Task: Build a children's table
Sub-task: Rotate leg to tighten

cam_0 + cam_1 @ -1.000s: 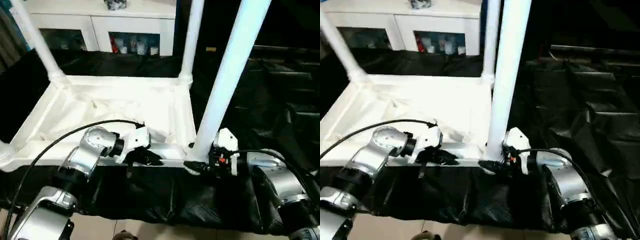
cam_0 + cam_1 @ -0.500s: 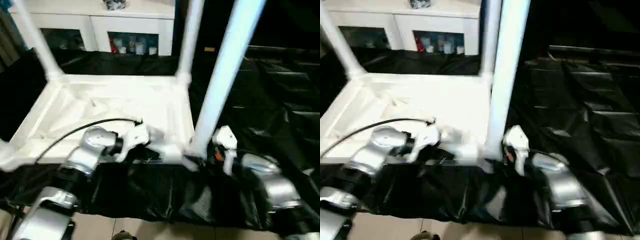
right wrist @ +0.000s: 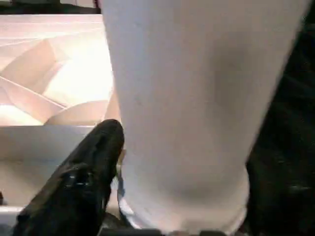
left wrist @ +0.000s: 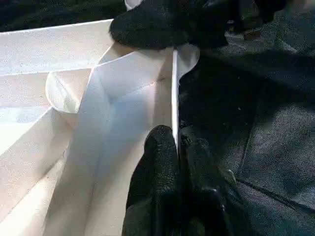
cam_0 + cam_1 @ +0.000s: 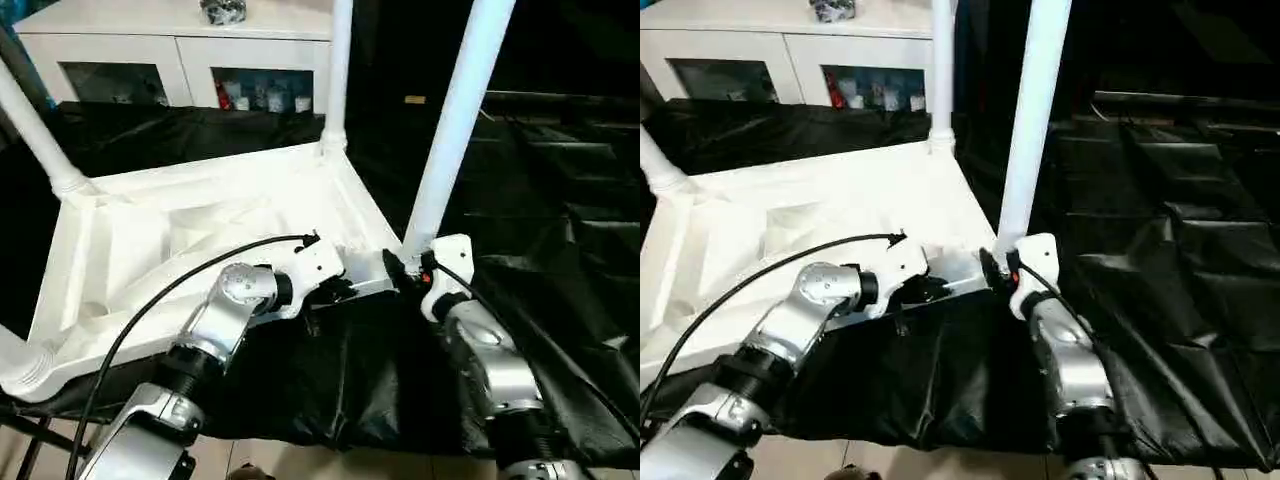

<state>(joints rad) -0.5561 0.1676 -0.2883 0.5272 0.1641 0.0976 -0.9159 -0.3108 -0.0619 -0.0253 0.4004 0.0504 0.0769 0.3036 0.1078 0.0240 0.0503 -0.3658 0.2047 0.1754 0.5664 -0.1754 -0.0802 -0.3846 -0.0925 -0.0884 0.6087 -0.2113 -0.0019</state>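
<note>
The children's table lies upside down on black cloth, its white tabletop [image 5: 200, 230] showing the ribbed underside. White legs stand in its corner sockets: far left [image 5: 35, 130], far right [image 5: 338, 70], near right [image 5: 455, 120]. A further leg [image 5: 15, 355] shows at the near left corner. My left gripper [image 5: 345, 290] is shut on the thin raised rim [image 4: 173, 88] close to the near right corner. My right gripper [image 5: 400, 270] clasps the base of the near right leg [image 3: 187, 108], one black finger [image 3: 93, 162] lying against it; the other finger is hidden behind the leg.
A white cabinet [image 5: 150, 40] with glass-fronted compartments stands behind the table. Crumpled black cloth [image 5: 540, 230] covers the surface to the right and in front. A strip of pale floor [image 5: 300, 465] shows below the cloth's front edge.
The tabletop has swung round on the cloth, its near right corner moving away from me with both grippers on it. My right forearm now points forward instead of in from the right.
</note>
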